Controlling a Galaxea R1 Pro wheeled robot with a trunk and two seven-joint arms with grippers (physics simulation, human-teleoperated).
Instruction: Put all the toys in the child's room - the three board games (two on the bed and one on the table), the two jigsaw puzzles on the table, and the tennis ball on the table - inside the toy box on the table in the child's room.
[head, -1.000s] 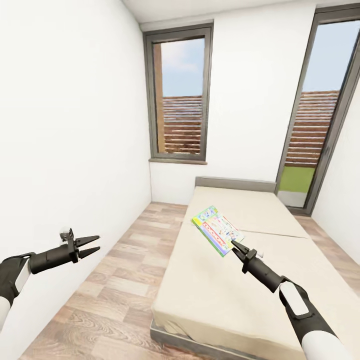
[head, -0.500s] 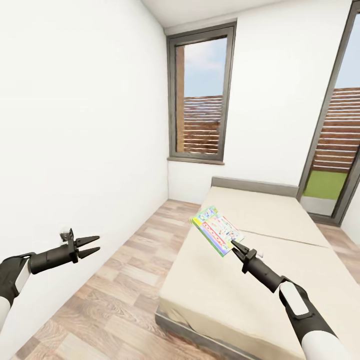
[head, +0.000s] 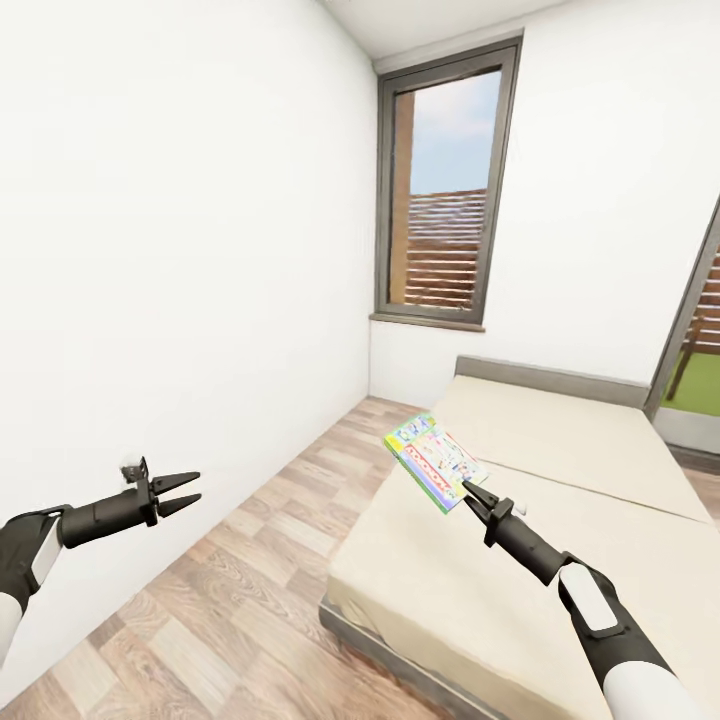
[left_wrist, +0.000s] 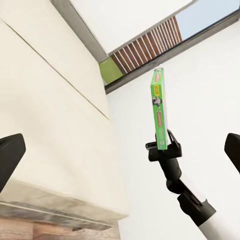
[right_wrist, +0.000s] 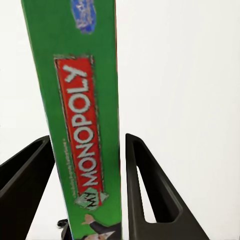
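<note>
A board game (head: 435, 460), a flat box with a green edge and a pale blue printed cover, hangs in the air over the near left corner of the bed (head: 560, 440). My right gripper (head: 468, 490) is shut on its lower end. The right wrist view has the green "Monopoly" edge of the board game (right_wrist: 85, 125) standing between the two black fingers (right_wrist: 145, 190). My left gripper (head: 190, 487) is open and holds nothing, out at the left close to the white wall. From the left wrist view, the board game (left_wrist: 158, 107) shows edge-on above the right gripper (left_wrist: 162, 145).
A white wall (head: 180, 250) runs close along the left. A strip of wood-plank floor (head: 260, 580) lies between it and the bed. A tall dark-framed window (head: 445, 190) is in the far wall, and a glass door (head: 695, 370) is at the right edge.
The whole picture has shifted right, so the camera has turned left toward the wall. Both arms and the held board game keep their places in the view.
</note>
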